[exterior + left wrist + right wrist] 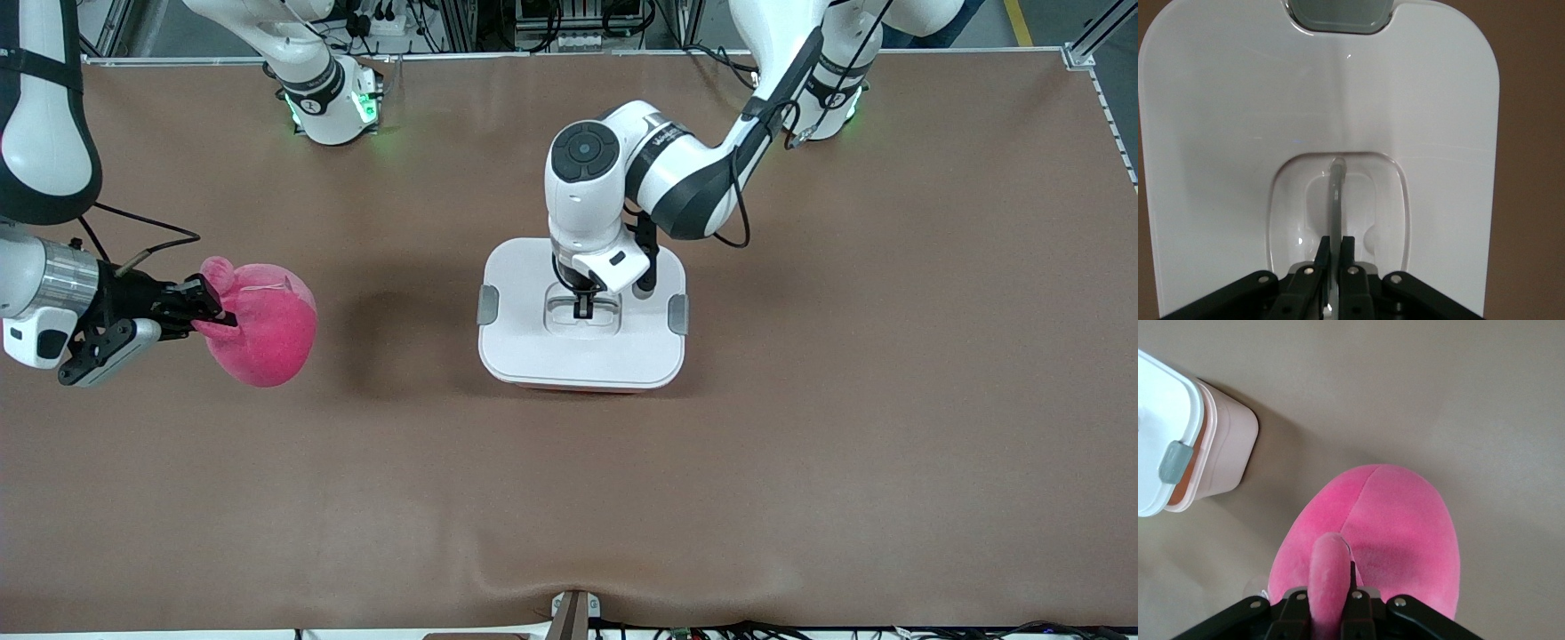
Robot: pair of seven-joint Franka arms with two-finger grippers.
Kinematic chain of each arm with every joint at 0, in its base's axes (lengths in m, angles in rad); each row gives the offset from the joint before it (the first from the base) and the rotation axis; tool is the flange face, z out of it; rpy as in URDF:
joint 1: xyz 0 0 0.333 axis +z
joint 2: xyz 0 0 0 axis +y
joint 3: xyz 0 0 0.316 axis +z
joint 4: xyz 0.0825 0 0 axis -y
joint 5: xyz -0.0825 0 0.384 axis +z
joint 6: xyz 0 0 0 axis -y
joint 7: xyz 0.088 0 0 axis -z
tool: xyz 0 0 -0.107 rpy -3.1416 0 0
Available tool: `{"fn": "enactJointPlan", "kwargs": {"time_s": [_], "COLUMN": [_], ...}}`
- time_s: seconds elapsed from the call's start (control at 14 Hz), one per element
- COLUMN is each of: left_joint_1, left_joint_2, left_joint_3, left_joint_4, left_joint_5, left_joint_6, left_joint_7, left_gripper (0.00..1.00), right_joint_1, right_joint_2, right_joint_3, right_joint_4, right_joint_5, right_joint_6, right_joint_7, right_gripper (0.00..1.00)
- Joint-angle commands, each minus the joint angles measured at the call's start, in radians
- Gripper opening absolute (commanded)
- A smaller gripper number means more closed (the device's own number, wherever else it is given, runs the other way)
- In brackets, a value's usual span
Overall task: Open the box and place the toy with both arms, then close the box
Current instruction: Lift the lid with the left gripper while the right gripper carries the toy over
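R gripper [203, 307] is sitting toward the right arm's end of the table, fingers pinched tight on one floppy ear of the pink plush toy [267, 333]. In the right wrist view that ear [1327, 577] is running straight up between the closed jaws, so the soft body is hanging off a thin handle instead of being squashed. The plush looks lifted, its shadow is spreading on the brown table [800, 427] toward the box, tho I can't confirm clearance. It's waiting well apart from the box, prob so it's ready to drop in once the lid is out of the way. Moving across: the box [582, 316] is standing mid-table, white lid [1238, 133] lifted just above it, grey side clips [487, 305] at each end. L gripper [583, 307] is reaching straight down into the lid's recess, jaws clamped shut on the thin grey handle [1336, 200]. That centred grip looks meant for pulling the lid up evenly. Lid's already off the rim, so moving it clear is the step in hand.
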Motion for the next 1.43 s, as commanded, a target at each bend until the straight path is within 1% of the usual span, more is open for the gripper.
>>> {"fn": "enactJointPlan", "kwargs": {"time_s": [0.0, 0.21, 0.5, 0.78, 0.93, 1.07, 1.21, 1.35], "left_joint_1": [0.012, 0.058, 0.139, 0.236, 0.274, 0.305, 0.325, 0.359], "left_joint_2": [-0.049, -0.077, -0.114, -0.155, -0.168, -0.175, -0.191, -0.204], "left_joint_3": [-0.001, -0.001, -0.001, -0.001, -0.002, -0.001, -0.002, -0.004], "left_joint_4": [-0.003, -0.003, -0.003, -0.004, -0.004, -0.004, -0.004, -0.006], "left_joint_5": [0.021, 0.021, 0.019, 0.01, 0.01, 0.01, 0.01, 0.007], "left_joint_6": [-0.046, -0.046, -0.046, -0.067, -0.08, -0.086, -0.116, -0.118], "left_joint_7": [0.041, 0.072, 0.13, 0.237, 0.287, 0.351, 0.44, 0.495], "left_gripper": [0.0, 0.0, 0.0, 0.0, 0.0, 0.0, 0.0, 0.0], "right_joint_1": [0.042, 0.103, 0.218, 0.371, 0.413, 0.492, 0.58, 0.6], "right_joint_2": [-0.015, -0.006, -0.002, 0.037, 0.084, 0.153, 0.234, 0.274], "right_joint_3": [-0.004, -0.005, -0.005, -0.008, -0.007, -0.007, -0.011, -0.01], "right_joint_4": [0.032, 0.078, 0.149, 0.199, 0.259, 0.339, 0.42, 0.454], "right_joint_5": [0.011, 0.014, 0.015, 0.009, 0.012, 0.011, 0.002, 0.0], "right_joint_6": [-0.024, -0.024, -0.021, -0.01, -0.008, 0.002, 0.067, 0.071], "right_joint_7": [0.101, 0.255, 0.544, 0.786, 0.886, 0.963, 1.041, 1.077], "right_gripper": [0.0, 0.0, 0.0, 0.0, 0.0, 0.0, 0.0, 0.0]}}
